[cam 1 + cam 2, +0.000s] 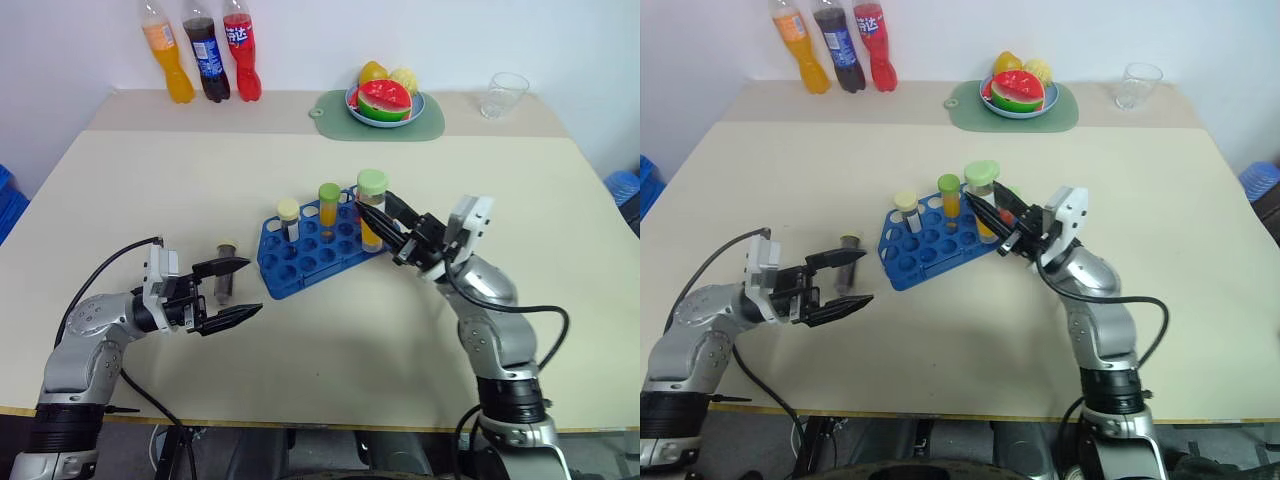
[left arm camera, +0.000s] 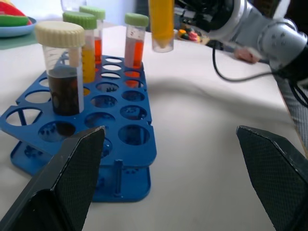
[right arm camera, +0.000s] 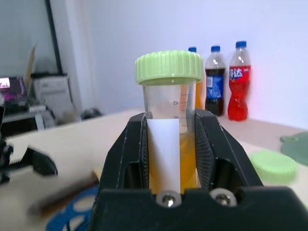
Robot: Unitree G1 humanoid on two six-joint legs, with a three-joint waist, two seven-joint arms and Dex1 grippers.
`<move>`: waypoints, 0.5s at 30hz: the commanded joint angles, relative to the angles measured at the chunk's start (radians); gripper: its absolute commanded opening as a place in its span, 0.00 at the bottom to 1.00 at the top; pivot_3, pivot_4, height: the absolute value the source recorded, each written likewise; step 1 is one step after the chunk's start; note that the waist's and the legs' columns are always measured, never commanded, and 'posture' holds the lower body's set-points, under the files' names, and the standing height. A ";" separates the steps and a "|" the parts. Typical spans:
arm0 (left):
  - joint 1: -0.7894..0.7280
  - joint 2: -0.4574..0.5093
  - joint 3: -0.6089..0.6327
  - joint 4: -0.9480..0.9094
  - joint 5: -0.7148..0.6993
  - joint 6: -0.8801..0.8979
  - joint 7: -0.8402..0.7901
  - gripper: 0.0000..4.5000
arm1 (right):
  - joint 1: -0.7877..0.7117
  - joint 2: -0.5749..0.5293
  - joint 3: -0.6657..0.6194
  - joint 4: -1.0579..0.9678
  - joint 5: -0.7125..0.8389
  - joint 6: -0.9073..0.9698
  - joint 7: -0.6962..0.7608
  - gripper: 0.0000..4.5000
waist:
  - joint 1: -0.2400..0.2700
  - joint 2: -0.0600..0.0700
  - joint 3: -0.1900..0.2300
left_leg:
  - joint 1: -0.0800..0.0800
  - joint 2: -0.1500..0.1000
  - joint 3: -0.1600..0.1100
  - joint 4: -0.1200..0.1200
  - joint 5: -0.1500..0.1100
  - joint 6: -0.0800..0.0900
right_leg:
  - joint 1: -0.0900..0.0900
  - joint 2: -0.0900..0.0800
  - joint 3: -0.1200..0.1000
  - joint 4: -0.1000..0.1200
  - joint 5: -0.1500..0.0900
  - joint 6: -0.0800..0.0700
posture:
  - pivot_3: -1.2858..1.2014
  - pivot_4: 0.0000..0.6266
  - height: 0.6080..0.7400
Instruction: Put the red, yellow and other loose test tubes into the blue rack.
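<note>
The blue plastic rack [image 1: 318,246] sits mid-counter on the pale beige counter [image 1: 330,340], already partly filled. The left wrist view shows four capped tubes standing in its holes: a cream-capped tube of dark brown liquid [image 2: 62,67], a green-capped tube of yellow liquid [image 2: 86,48], and two green-capped tubes of orange-red liquid [image 2: 134,41] further back.

The right pincer [image 1: 392,228] is pinching a large clear tube with a pale green cap and yellow-orange liquid [image 1: 371,208]. It holds this tube upright in the air at the rack's right end, its bottom clear of the holes, so by my reading this tube is being brought in but is not yet seated.

The left pincer [image 1: 228,291] is spread wide and holds nothing. Just beyond its fingers, to the left of the rack, a small tube of dark liquid [image 1: 225,270] lies loose on the counter; this looks like the next one to collect.

So the job seems well past its middle: four tubes racked, one in transit, one waiting. I cannot tell whether other loose tubes lie elsewhere; none is evident on the open counter.
</note>
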 commanded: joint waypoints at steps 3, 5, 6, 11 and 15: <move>0.009 -0.007 0.037 -0.019 -0.019 -0.009 0.016 1.00 | -0.020 0.031 0.057 0.068 -0.050 -0.128 0.007 0.18 | -0.002 0.000 0.000 | 0.000 0.000 0.000 0.000 0.000 0.000 | 0.000 0.000 0.000 0.000 0.000 0.000 | 0.52 0.24 1.00; 0.013 -0.012 0.041 -0.021 -0.019 -0.012 0.025 1.00 | -0.027 0.055 0.070 0.110 -0.067 -0.166 -0.010 0.18 | -0.002 0.000 0.000 | 0.000 0.000 0.000 0.000 0.000 0.000 | 0.000 0.000 0.000 0.000 0.000 0.000 | 0.52 0.24 1.00; 0.018 -0.014 0.043 -0.024 -0.020 -0.012 0.029 1.00 | -0.027 0.068 0.080 0.131 -0.080 -0.190 -0.015 0.18 | -0.002 0.000 0.000 | 0.000 0.000 0.000 0.000 0.000 0.000 | 0.000 0.000 0.000 0.000 0.000 0.000 | 0.52 0.24 1.00; 0.026 -0.016 0.050 -0.028 -0.020 -0.012 0.037 1.00 | -0.037 0.104 0.095 0.217 -0.118 -0.272 -0.042 0.18 | -0.003 0.000 0.000 | 0.000 -0.001 0.000 0.000 0.000 0.000 | 0.000 0.001 0.000 0.001 0.000 0.000 | 0.52 0.24 1.00; 0.030 -0.015 0.052 -0.037 -0.021 -0.012 0.045 1.00 | -0.059 0.111 0.088 0.302 -0.139 -0.332 -0.058 0.18 | -0.003 0.000 0.000 | 0.001 -0.001 0.000 0.000 0.000 0.000 | 0.000 0.001 0.000 0.001 0.000 0.000 | 0.52 0.24 1.00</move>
